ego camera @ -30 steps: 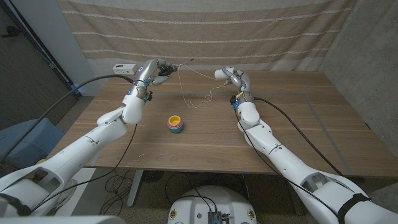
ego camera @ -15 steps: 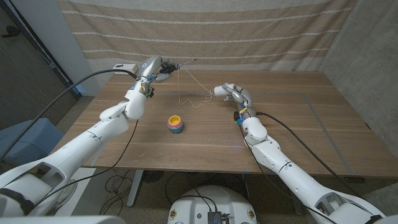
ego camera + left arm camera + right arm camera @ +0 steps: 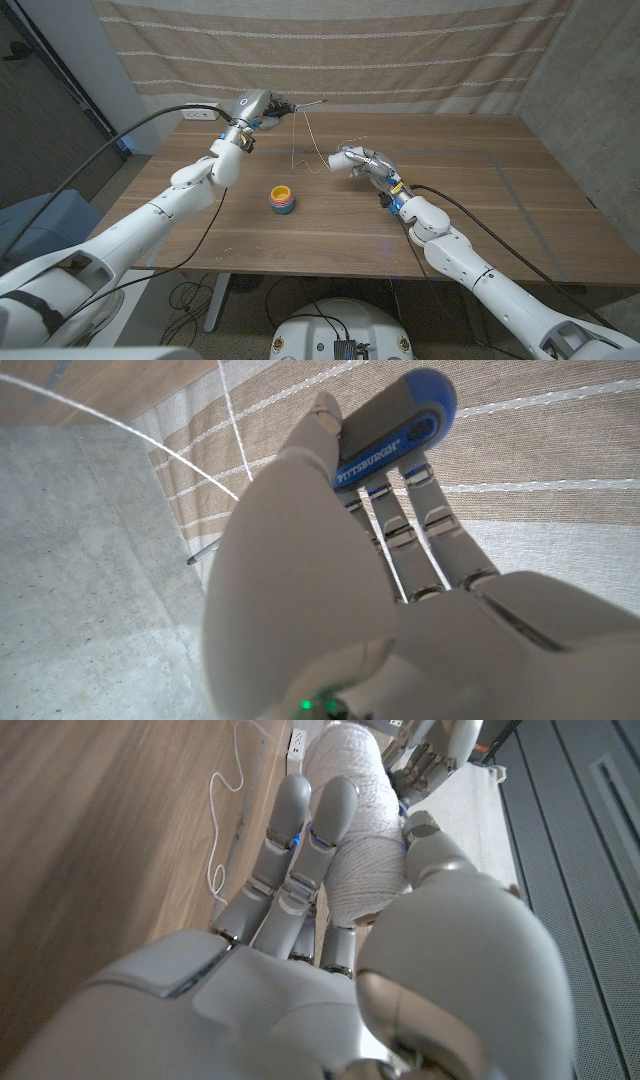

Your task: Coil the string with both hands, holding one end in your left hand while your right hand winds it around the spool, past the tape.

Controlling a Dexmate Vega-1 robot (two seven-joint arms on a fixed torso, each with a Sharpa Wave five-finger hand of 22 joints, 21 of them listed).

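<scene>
Two hands raised over the desk (image 3: 520,190), string (image 3: 312,135) strung between them.
The left hand (image 3: 258,105) is lifted at the far edge, fingers (image 3: 395,510) gripping a blue-tipped tool handle (image 3: 395,430). String hangs down toward the desk behind a stack of coloured rings (image 3: 283,198). The right hand (image 3: 357,162) has fingers (image 3: 300,850) wrapped around the white spool (image 3: 350,830).

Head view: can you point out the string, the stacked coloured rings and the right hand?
string (image 3: 309,135): head view, on the strand hanging below the left hand.
stacked coloured rings (image 3: 282,198): head view, on the yellow top ring.
right hand (image 3: 352,161): head view, middle of the hand.
</scene>
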